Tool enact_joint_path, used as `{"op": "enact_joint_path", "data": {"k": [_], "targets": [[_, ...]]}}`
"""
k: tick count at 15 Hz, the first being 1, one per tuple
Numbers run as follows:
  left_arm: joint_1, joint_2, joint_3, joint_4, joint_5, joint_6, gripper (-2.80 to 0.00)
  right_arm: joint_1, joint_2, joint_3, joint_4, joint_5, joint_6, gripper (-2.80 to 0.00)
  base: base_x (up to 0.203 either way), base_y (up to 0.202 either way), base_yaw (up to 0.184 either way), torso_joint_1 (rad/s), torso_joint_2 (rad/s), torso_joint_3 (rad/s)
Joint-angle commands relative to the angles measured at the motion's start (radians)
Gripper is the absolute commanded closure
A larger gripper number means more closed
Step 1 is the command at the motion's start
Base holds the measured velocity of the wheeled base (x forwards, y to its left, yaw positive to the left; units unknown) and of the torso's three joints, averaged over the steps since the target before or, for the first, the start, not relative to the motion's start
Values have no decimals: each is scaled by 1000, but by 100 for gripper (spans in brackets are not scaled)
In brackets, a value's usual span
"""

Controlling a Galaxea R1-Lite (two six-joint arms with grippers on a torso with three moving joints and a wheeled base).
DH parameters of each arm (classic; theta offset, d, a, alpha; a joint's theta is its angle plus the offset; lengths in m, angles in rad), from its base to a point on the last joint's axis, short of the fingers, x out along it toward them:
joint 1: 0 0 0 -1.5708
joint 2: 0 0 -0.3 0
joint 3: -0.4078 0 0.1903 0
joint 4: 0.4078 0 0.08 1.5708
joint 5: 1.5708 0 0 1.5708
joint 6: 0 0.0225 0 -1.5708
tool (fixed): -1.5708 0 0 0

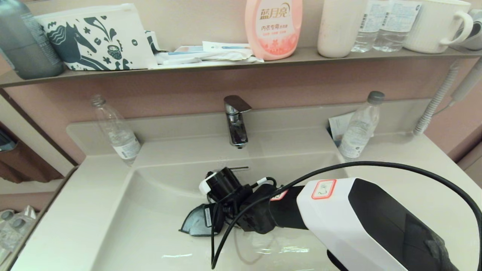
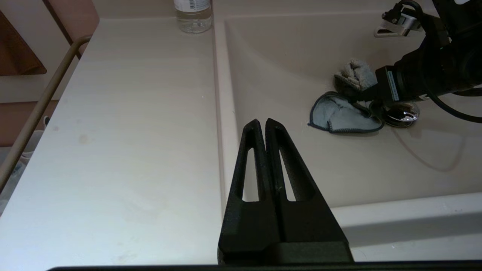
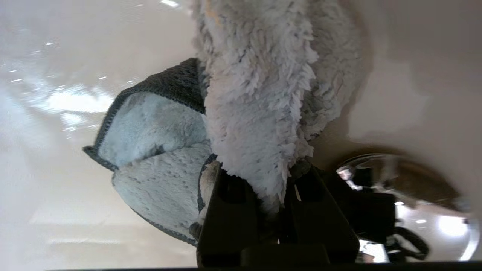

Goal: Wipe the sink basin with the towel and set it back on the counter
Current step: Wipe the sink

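Down in the sink basin (image 1: 150, 226), just beside the chrome drain plug (image 2: 401, 114), my right gripper (image 3: 263, 180) is clamped on a bunched fold of the towel (image 2: 344, 116), the rest trailing flat on the basin floor. It looks light, limp and fluffy, so I judge it will drag and flop; a deep pinch on the bunch suits best. My left gripper (image 2: 262, 126) hangs pressed together over the table (image 2: 131, 131).
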Motion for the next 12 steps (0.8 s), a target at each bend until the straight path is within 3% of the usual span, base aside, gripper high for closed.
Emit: {"op": "enact_joint_path", "data": {"k": [1,5,7,12], "targets": [[0,1,0,0,1,0,0,-21,12,5,12,-19,-12,0,0,0,0,0,0,0],[0,1,0,0,0,0,0,-72,1,11,137,-130,-33,0,0,0,0,0,0,0],[0,1,0,0,0,0,0,-87,-34,23,229,-148,-25,0,0,0,0,0,0,0],[0,1,0,0,0,0,0,-102,-140,238,294,-202,21,0,0,0,0,0,0,0]]}}
